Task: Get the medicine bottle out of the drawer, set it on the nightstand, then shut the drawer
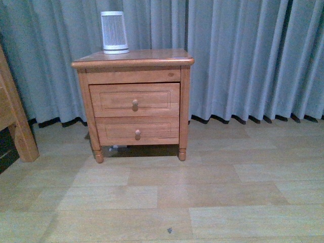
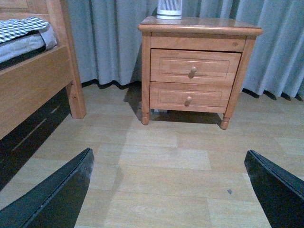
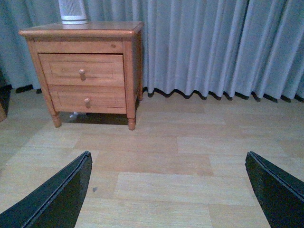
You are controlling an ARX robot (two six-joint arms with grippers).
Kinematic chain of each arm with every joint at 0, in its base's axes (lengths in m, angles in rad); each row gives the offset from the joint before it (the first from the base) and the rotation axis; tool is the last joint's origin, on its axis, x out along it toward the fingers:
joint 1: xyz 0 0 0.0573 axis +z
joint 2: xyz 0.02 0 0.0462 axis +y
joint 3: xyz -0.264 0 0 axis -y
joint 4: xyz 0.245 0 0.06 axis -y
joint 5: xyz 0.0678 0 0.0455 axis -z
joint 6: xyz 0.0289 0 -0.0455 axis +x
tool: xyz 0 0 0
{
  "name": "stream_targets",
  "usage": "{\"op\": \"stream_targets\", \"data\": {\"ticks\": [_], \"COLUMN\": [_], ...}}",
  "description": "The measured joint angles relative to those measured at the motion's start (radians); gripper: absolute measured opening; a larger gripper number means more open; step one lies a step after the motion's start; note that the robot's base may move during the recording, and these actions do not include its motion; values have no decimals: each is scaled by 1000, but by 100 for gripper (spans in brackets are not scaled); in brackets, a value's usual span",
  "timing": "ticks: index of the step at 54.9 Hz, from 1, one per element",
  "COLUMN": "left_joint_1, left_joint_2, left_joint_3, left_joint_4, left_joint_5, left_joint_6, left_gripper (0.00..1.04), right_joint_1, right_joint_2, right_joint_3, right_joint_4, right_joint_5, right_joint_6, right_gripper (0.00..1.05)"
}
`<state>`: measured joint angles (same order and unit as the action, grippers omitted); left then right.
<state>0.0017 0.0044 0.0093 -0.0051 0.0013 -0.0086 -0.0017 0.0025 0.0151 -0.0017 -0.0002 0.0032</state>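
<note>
In the front view the nightstand (image 1: pixel 132 56) stands in the upper left part of the frame, in front of a grey curtain (image 1: pixel 243 55), on a pale wooden floor (image 1: pixel 202 192). The drawer (image 1: pixel 116 100) is the upper one; it is fully shut, and its round knob (image 1: pixel 135 104) sits in the centre of the front. The lower drawer (image 1: pixel 119 131) under it is shut too. A white ribbed cylinder (image 1: pixel 114 31) stands on the top, near the back left corner. The medicine bottle is not to be seen in any view. A wooden bed leg (image 1: pixel 20 131) is at the left edge.

The left gripper (image 2: pixel 168 153) is wide open and holds nothing. The right gripper (image 3: pixel 167 154) is also spread wide and empty. Both are well apart from the nightstand.
</note>
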Motion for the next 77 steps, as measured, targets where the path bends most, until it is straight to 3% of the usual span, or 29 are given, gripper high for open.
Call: {"op": "stream_targets", "data": {"ticks": [57,58,60,62,65,77], "left_joint_1": [0,1,42,63,60,-51], "left_joint_2": [0,3,66,147,326,848], "left_joint_3": [0,0,51,98,170,438], "left_joint_4": [0,-2,-121,-198,-201,209], "left_joint_5": [-1,8,164,254,374,349], "left_joint_6": [0,-2,-43,-68,-126,-177], "left_gripper": [98,98,98,98,98,98], "right_joint_1": [0,0,0,0,1,1], "right_joint_2": [0,0,0,0,1,0], "right_joint_3": [0,0,0,0,0,0], "right_joint_4": [0,0,0,0,0,0], "right_joint_5": [-2,-2,1,0,-3,-3], "right_joint_6": [0,0,0,0,0,0], "right_gripper": [98,98,98,98,98,98]}}
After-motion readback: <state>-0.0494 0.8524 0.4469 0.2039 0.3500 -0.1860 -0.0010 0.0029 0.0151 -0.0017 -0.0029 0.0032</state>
